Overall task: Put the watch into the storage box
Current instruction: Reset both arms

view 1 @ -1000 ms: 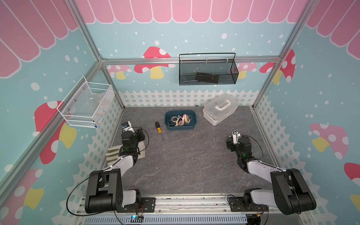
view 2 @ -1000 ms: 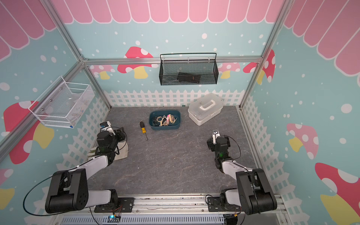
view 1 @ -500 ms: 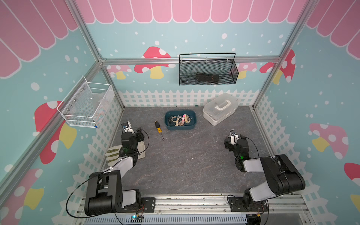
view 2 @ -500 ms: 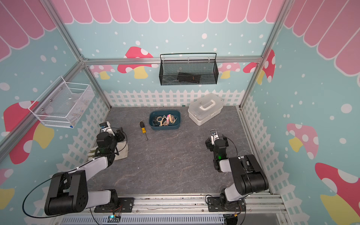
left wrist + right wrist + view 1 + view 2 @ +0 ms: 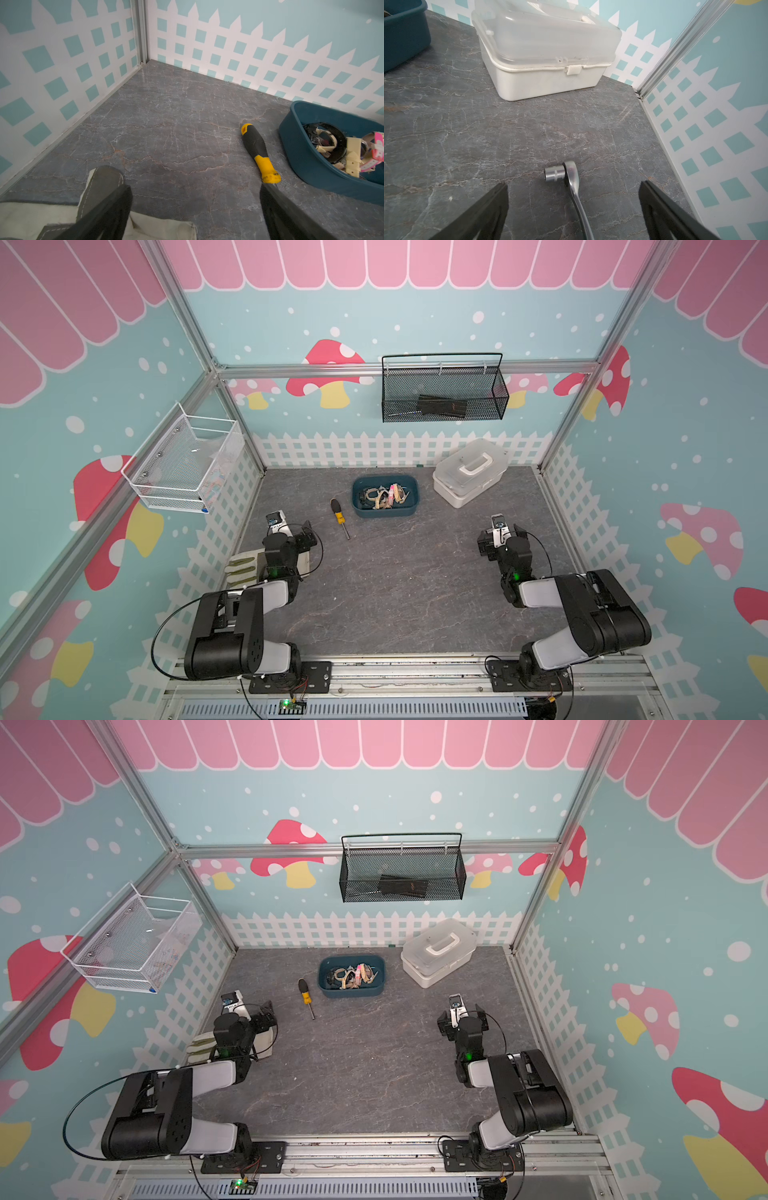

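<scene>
Toward twelve o'clock on the grey marbled counter, the storage box sits near the back fence wall, and in both top views it holds a tangle of watches with beige, black and pink straps; the left wrist view shows the same heap lying inside the teal walls. Just beside the box, at its nine o'clock, a screwdriver with a black and yellow handle lies flat on the counter, apart from the box. At the box's three o'clock stands a white translucent case with a handle, lid closed.

Both arms are drawn back toward six o'clock. The left end effector has its jaws spread wide and grips nothing; it hangs over a work glove lying at the counter's nine o'clock edge. The right end effector is likewise spread wide and empty, with a chrome ratchet wrench lying on the counter between its jaws, untouched.

A black mesh basket hangs on the back wall, a white wire basket on the left wall.
</scene>
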### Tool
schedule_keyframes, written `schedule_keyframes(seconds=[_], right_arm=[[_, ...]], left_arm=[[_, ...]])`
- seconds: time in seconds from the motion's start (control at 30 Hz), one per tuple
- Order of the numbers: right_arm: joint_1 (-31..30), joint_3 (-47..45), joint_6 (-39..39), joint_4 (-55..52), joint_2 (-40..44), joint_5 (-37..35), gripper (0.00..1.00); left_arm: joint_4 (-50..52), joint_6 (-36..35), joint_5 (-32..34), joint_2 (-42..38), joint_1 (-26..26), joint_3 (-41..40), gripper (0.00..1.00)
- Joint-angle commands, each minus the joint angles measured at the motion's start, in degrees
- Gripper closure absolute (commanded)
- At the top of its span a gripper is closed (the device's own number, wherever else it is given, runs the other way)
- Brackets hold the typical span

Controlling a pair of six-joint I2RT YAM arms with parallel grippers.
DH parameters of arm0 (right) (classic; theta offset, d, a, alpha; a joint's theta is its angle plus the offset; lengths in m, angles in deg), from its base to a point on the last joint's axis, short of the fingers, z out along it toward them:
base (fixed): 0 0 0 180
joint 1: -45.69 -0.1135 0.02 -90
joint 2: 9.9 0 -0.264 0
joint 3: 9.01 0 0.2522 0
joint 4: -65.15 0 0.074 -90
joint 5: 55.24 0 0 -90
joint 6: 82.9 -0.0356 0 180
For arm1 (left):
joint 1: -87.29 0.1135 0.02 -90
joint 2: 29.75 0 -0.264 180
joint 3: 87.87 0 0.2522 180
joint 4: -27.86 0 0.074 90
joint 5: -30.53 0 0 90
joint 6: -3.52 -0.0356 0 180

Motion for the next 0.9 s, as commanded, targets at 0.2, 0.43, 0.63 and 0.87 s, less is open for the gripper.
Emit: schedule_keyframes(seconds=[0.2,0.43,0.63,0.87], right_arm=[[0.35,-0.02,-0.21,0.9,-0.23,-0.17,0.0],[0.32,-0.01,-0.14,0.84,-0.18,-0.19,0.0],[0.32,0.24,-0.05,0.77,-0.33,-0.11,0.0],[0.34,0.22,-0.22,0.38,-0.21,-0.05,0.0]], left_arm=[[-4.9,-6.0,-2.41,5.0,-3.5,0.79,0.01],[-5.31,-6.31,-0.8,5.93,-4.34,1.43,0.01],[-5.03,-6.31,-0.75,5.78,-4.42,1.47,0.01],[-5.3,-6.38,-0.45,5.92,-4.57,1.44,0.01]])
